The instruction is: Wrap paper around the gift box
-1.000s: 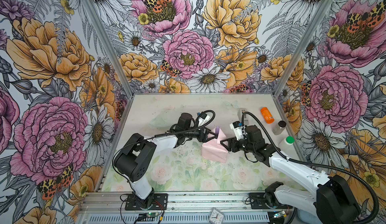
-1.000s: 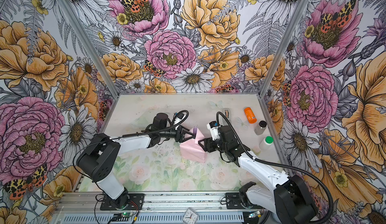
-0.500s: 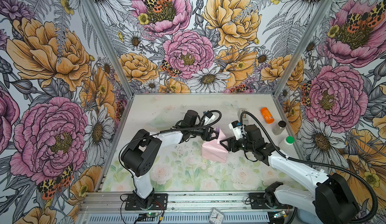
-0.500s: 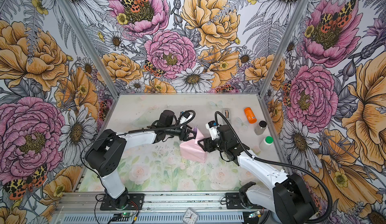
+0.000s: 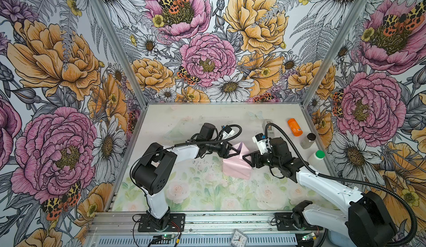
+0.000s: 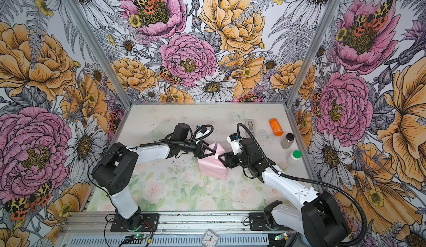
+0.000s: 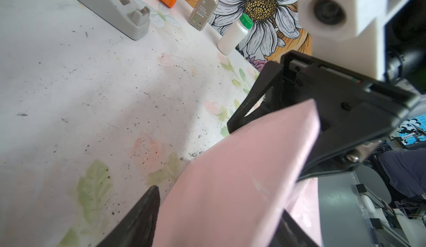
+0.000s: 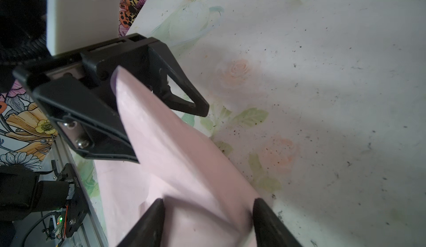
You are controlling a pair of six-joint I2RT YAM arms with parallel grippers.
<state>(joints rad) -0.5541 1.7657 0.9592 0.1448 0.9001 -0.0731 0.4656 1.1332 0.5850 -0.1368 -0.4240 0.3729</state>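
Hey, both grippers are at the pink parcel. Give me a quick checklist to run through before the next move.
1. Left gripper on the paper: ok, paper fills its jaws.
2. Right gripper on the paper: ok, likewise.
3. Gift box covered: ok, no navy shows in any view.
4. Lilac flap folded flat: not ok, it stands up between the grippers.
5. Seam taped: cannot tell.
6. Tape dispenser standing upright: ok.
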